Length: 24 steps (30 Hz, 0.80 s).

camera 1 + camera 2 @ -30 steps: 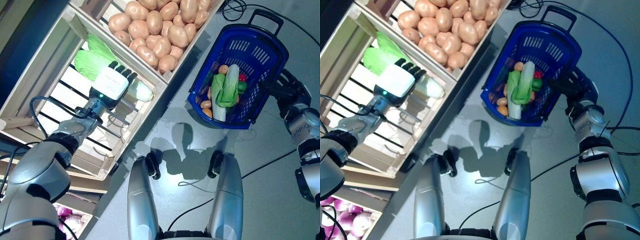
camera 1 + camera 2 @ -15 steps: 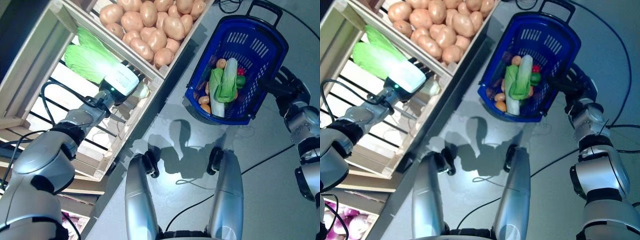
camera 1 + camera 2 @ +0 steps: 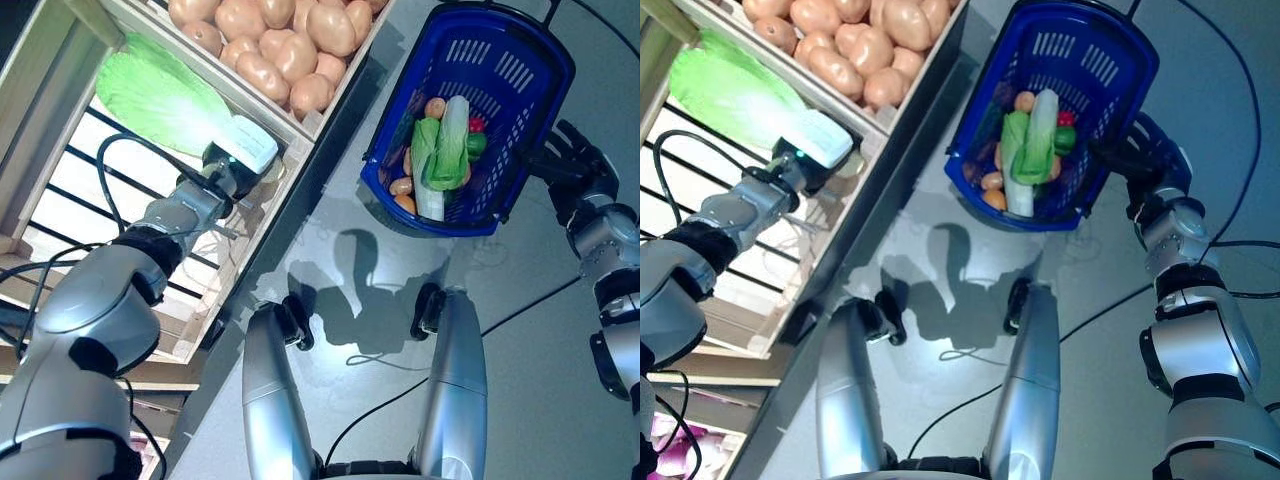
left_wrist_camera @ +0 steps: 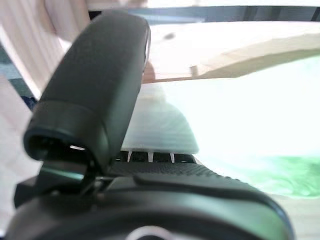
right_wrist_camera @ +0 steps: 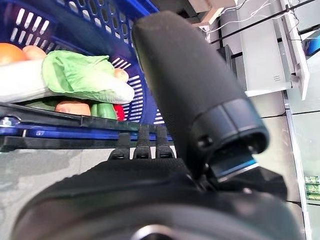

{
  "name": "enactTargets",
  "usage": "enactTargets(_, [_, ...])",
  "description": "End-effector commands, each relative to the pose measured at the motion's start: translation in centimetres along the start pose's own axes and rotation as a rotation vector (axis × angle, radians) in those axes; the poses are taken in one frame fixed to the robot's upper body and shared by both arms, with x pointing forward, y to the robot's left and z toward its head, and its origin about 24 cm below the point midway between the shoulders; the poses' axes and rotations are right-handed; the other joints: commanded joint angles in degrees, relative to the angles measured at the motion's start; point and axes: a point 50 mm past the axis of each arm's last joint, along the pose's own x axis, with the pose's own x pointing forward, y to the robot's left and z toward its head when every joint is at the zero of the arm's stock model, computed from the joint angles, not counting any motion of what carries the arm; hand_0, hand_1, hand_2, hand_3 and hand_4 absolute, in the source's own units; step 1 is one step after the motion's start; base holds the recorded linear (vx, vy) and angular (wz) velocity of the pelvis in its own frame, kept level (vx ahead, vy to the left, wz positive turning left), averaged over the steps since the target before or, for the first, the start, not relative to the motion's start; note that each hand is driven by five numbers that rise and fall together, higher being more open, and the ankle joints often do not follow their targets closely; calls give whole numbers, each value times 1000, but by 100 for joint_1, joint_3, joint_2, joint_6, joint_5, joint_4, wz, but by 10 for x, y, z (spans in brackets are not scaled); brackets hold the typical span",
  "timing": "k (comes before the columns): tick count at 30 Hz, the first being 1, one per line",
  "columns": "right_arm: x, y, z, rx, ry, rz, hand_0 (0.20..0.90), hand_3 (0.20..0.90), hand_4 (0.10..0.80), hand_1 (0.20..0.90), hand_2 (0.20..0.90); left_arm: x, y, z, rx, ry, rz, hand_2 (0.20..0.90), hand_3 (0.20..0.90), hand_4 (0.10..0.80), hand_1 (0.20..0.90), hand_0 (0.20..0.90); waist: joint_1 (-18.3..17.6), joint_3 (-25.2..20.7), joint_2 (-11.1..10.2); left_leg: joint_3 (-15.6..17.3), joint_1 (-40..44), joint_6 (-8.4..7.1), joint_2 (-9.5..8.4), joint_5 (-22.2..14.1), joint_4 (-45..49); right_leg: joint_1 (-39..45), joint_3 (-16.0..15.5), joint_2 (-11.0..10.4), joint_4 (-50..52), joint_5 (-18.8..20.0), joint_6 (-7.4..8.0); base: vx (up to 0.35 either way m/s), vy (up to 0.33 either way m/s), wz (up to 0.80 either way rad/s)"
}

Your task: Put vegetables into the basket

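Note:
A Chinese cabbage [image 3: 150,95] with broad green leaves lies in the slatted wooden crate [image 3: 60,200]. My left hand [image 3: 240,155] rests on its white stalk end, close to the crate's wall. In the left wrist view the pale stalk [image 4: 165,130] shows just past the thumb [image 4: 95,100]. The blue basket [image 3: 520,60] hangs at the right and holds another cabbage [image 3: 445,155], a round orange vegetable [image 3: 434,107], a green pepper [image 3: 476,143] and a potato [image 3: 401,186]. My right hand [image 3: 575,170] is open at the basket's rim on its right side.
A second crate full of potatoes [image 3: 280,40] stands right behind the cabbage crate. A box of purple onions [image 3: 670,445] shows at the lower left. Grey floor lies between the crates and the basket.
My left hand has sunk from above the cabbage down onto its stalk end. The whole view has shifted as the camera moved. My right hand stays open at the basket's rim.

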Motion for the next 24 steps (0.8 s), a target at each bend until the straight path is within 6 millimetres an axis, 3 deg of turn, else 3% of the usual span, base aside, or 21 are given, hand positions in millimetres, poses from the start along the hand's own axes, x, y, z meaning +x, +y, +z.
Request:
enactTargets(1, [5, 16, 50, 96, -212, 78, 900, 900, 800, 900, 900, -5, 13, -53, 3, 256, -87, 900, 900, 800, 900, 900, -69, -23, -220, -201, 51, -410, 119, -495, -32, 319, 30, -402, -398, 315, 290, 0, 0, 0])
enactTargets(4, [6, 19, 51, 114, -216, 92, 900, 900, 800, 900, 900, -5, 10, -57, -18, 315, -118, 900, 900, 800, 900, 900, -68, -23, -238, -219, 11, -392, 117, -494, 3, 286, 27, -407, -373, 321, 287, 0, 0, 0])
enactTargets(5, [6, 19, 52, 115, -218, 101, 900, 900, 800, 900, 900, -6, 9, -59, -21, 330, -118, 829, 829, 753, 829, 829, -68, -23, -241, -210, 28, -391, 120, -488, -17, 301, 20, -409, -390, 325, 288, 0, 0, 0])
enactTargets(6, [6, 19, 52, 115, -219, 102, 900, 900, 800, 900, 900, -6, 9, -59, -21, 331, -116, 533, 533, 555, 533, 533, -67, -23, -241, -208, 31, -391, 121, -487, -22, 304, 18, -409, -394, 327, 288, 0, 0, 0])
enactTargets(7, [6, 21, 53, 120, -224, 110, 900, 900, 800, 900, 900, -6, 10, -60, -28, 332, -100, 300, 300, 400, 300, 300, -62, -23, -245, -203, 37, -388, 126, -480, -23, 315, 15, -414, -401, 331, 281, 0, 0, 0])
enactTargets(16, [5, 30, 52, 213, -249, 201, 900, 900, 800, 900, 900, -5, 25, -61, -54, 277, 70, 300, 300, 400, 300, 300, -35, -24, -245, -150, 361, -371, 146, -432, -172, 653, -62, -430, -504, 309, 238, 0, 0, 0])
enactTargets(24, [4, 54, 43, 219, -229, 379, 900, 900, 800, 900, 900, -6, 32, -55, -30, 169, 170, 300, 300, 400, 300, 300, -15, -134, -247, -54, 1008, -390, 167, -319, -592, 1258, -125, -392, -751, 255, 188, -4, -4, 4])
